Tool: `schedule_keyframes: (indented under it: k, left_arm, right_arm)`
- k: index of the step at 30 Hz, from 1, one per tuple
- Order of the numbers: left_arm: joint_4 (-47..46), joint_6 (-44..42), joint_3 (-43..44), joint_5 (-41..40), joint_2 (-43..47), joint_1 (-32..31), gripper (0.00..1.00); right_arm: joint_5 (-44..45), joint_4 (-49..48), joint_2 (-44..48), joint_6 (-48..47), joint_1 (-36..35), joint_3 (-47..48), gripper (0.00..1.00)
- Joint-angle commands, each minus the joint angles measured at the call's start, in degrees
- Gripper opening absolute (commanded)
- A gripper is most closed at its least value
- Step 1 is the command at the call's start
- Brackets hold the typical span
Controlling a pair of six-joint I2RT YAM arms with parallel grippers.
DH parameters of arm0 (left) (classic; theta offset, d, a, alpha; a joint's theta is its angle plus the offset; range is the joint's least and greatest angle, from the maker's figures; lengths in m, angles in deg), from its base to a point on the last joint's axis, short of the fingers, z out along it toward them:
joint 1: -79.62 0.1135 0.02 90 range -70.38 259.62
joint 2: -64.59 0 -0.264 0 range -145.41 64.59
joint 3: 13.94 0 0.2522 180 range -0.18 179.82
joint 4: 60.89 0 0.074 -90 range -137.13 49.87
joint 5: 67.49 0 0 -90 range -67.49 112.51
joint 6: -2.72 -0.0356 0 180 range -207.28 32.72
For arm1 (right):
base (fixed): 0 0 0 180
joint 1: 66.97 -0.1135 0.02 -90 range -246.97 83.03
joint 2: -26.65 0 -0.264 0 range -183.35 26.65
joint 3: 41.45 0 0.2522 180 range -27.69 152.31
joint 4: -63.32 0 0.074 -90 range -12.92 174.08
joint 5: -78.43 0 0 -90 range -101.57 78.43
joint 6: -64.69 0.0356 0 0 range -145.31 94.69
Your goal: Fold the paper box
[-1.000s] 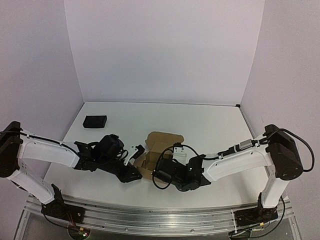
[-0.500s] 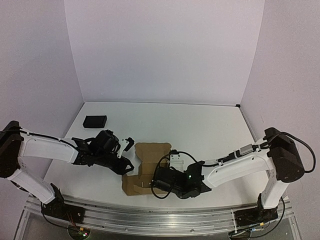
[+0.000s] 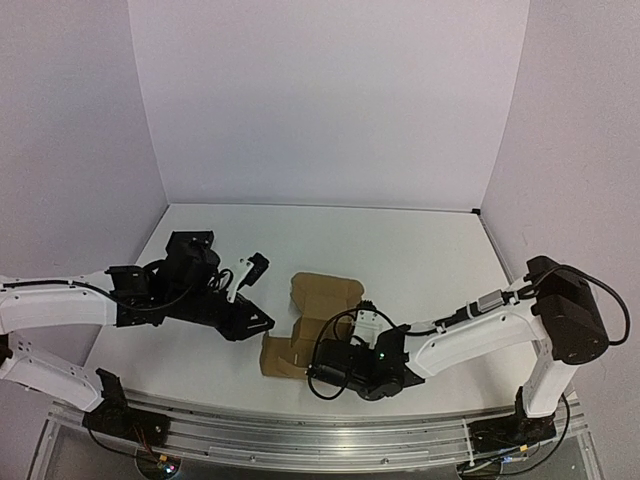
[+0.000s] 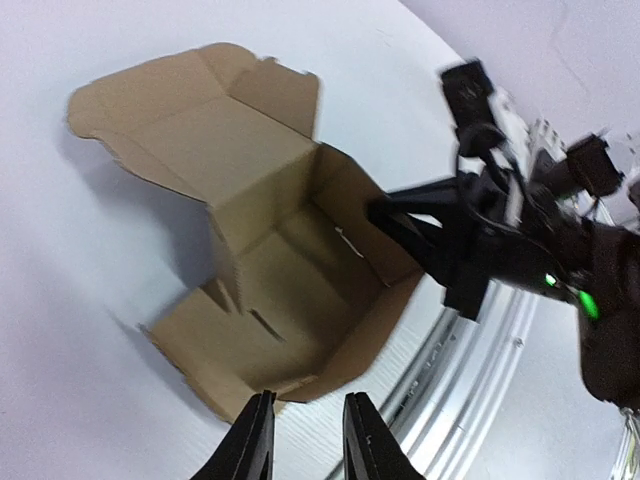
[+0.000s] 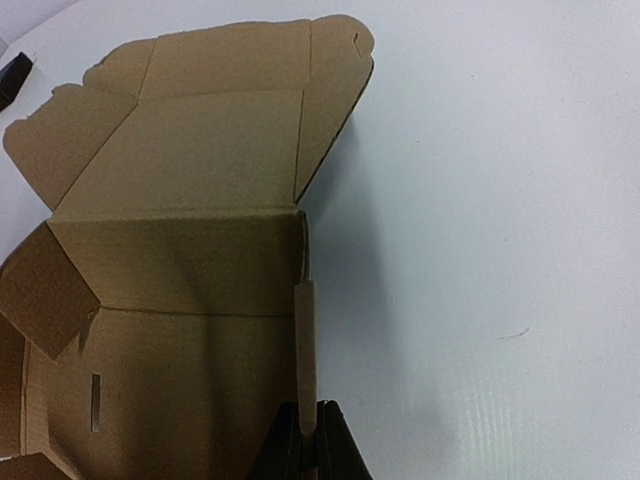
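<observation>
So the left gripper (image 4: 308, 420) moved up, jaws slightly apart, empty. The paper box (image 3: 322, 295) sits near-centre, walls half up, lid flat; right gripper (image 5: 308, 415) pinches its right wall. Lots left.

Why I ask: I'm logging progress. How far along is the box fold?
Done: the box is partly raised, with one side wall standing upright. In hand: the right gripper is shut on that wall's edge, while the left gripper is open and clear of the box. To do: the lid lies flat and open, and the other flaps are not yet folded in.
</observation>
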Motion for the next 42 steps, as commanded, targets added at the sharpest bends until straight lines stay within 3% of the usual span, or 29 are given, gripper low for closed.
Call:
schedule_keyframes:
  k: [1,6,12,19,31,38,40,42]
  left_arm:
    - [-2.76,0.35,-1.36,2.75,-5.38,-4.64,0.22]
    - [-5.90,0.14,1.39,3.38,-10.80,-5.17,0.16]
    - [-1.07,2.09,2.26,1.92,-15.23,-5.38,0.11]
    - [-6.62,-0.67,3.54,-3.71,-17.84,-5.29,0.16]
    - [-11.65,2.01,1.88,1.38,-21.30,-5.29,0.18]
    - [-1.55,0.35,7.25,-5.23,-18.42,-4.45,0.20]
    - [4.62,-0.59,9.69,-7.43,-16.85,-2.95,0.25]
    - [9.60,-1.02,11.94,-7.96,-15.42,-0.67,0.39]
  right_arm:
    - [6.09,2.51,-0.47,5.50,0.94,2.05,0.06]
    - [4.38,3.67,-1.46,5.64,0.95,3.01,0.05]
    - [5.07,3.80,-0.55,5.74,0.95,2.78,0.05]
    - [-0.30,3.80,-1.95,1.65,0.83,5.39,0.04]
    - [-0.80,3.80,-4.03,2.17,-0.28,7.96,0.03]
    - [4.56,3.80,-3.66,8.34,0.16,4.48,0.01]
    - [5.10,3.80,-3.31,10.24,0.50,3.51,0.00]
    - [5.54,3.88,-3.34,10.37,0.51,3.53,0.00]
